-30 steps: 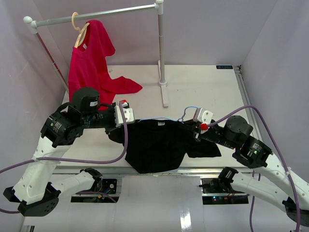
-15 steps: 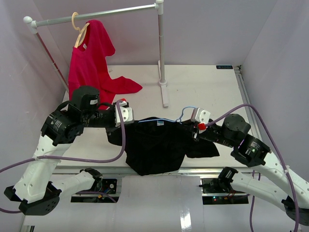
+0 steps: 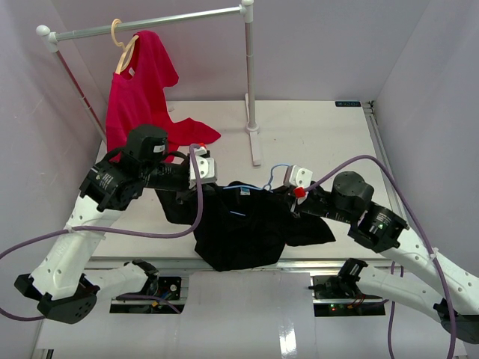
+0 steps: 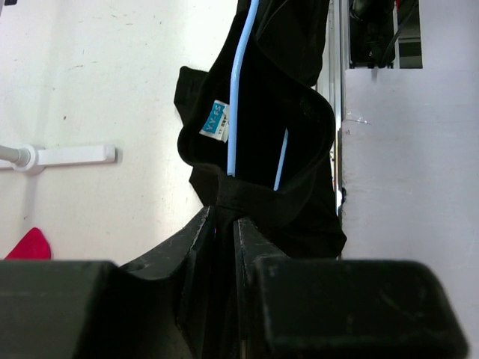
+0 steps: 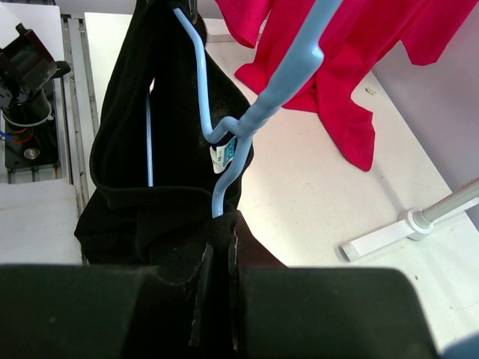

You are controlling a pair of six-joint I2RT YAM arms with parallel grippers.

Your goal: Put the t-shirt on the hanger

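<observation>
The black t-shirt [image 3: 239, 232] hangs stretched between my two grippers above the table's near edge. The light-blue wire hanger [image 3: 278, 173] runs inside its neck, hook poking up near the right gripper. My left gripper [image 3: 200, 185] is shut on the shirt's collar; in the left wrist view the fabric [image 4: 254, 112] and a blue hanger wire [image 4: 233, 97] rise from the closed fingers [image 4: 223, 224]. My right gripper [image 3: 288, 196] is shut on the other shoulder; in the right wrist view the hanger [image 5: 247, 123] and black cloth [image 5: 142, 149] sit just ahead of it [image 5: 217, 250].
A red shirt [image 3: 138, 90] hangs on a tan wooden hanger [image 3: 123, 45] from the white rail [image 3: 150, 24] at the back left. The rack's post [image 3: 251, 90] and foot stand mid-table. Grey walls close both sides.
</observation>
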